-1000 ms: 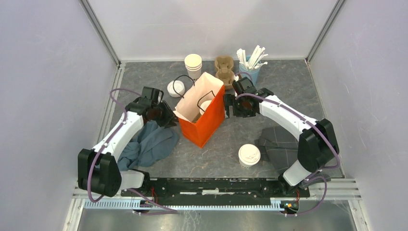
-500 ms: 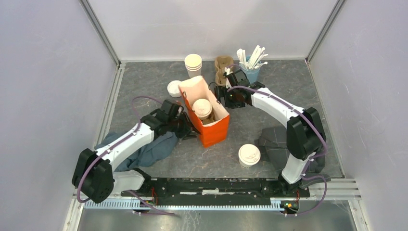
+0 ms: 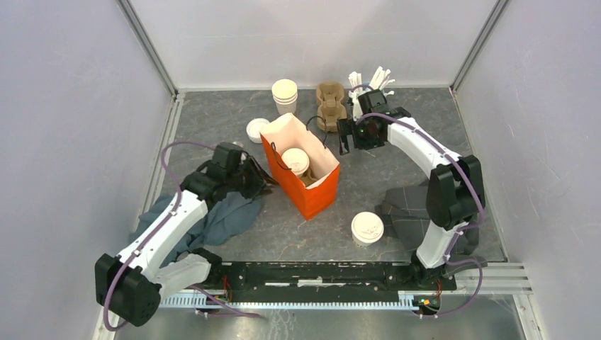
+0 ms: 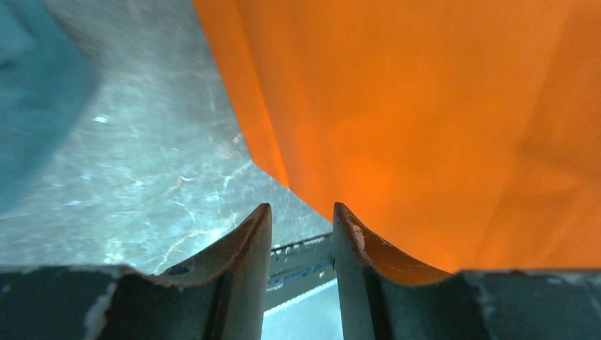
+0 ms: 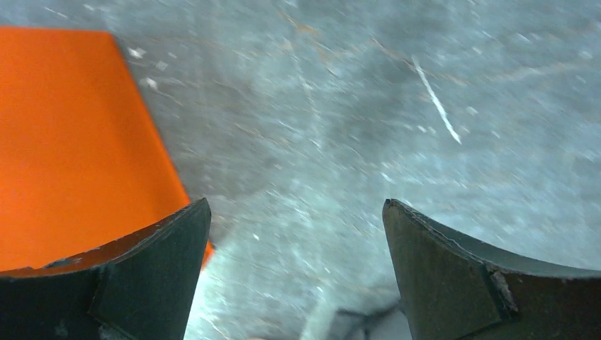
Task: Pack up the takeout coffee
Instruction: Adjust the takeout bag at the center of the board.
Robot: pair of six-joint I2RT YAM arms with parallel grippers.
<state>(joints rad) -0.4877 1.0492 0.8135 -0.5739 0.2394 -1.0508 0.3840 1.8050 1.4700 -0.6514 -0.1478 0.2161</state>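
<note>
An orange paper bag [image 3: 312,185] stands open mid-table, with one lidded cream cup [image 3: 295,161] upright inside it. The second lidded cup [image 3: 367,227] stands on the table in front of and to the right of the bag. My left gripper [image 3: 259,181] is well above the table beside the bag's left wall; in the left wrist view its jaws [image 4: 301,209] stand a narrow gap apart with nothing between them, the orange wall [image 4: 439,120] just to the right. My right gripper [image 3: 346,136] hovers by the bag's far right corner, wide open and empty [image 5: 296,205], with the bag [image 5: 64,142] at its left.
At the back stand a stack of lidless cups [image 3: 284,95], a cardboard cup carrier [image 3: 330,105] and a blue cup of white sticks [image 3: 371,83]. Loose lids [image 3: 257,129] lie left of the bag. A blue cloth [image 3: 212,219] and a dark grey cloth [image 3: 407,212] lie near the front.
The bag has turned and shifted, now standing with the cup in its mouth showing. My left gripper has drawn back left from the bag. My right gripper has moved right, away from the bag's rim.
</note>
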